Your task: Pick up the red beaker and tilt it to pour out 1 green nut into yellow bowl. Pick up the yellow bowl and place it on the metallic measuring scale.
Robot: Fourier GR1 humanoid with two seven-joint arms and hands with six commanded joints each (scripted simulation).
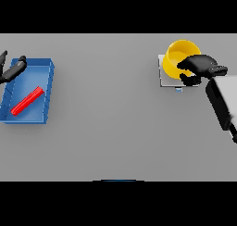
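Observation:
The yellow bowl [178, 57] stands on the metallic measuring scale [164, 77] at the far right of the table. My right hand [200, 66] is at the bowl's near right rim, fingers curled round it. The red beaker [28, 100] lies on its side inside a blue tray [46, 84] at the far left. My left hand [12, 70] hovers over the tray's far left corner with straight fingers and holds nothing. No green nut is visible; the bowl's inside shows only yellow.
The blue tray sits near the table's left edge. The scale has a small blue mark [178, 89] at its near side. My right forearm [222, 102] reaches in from the right edge.

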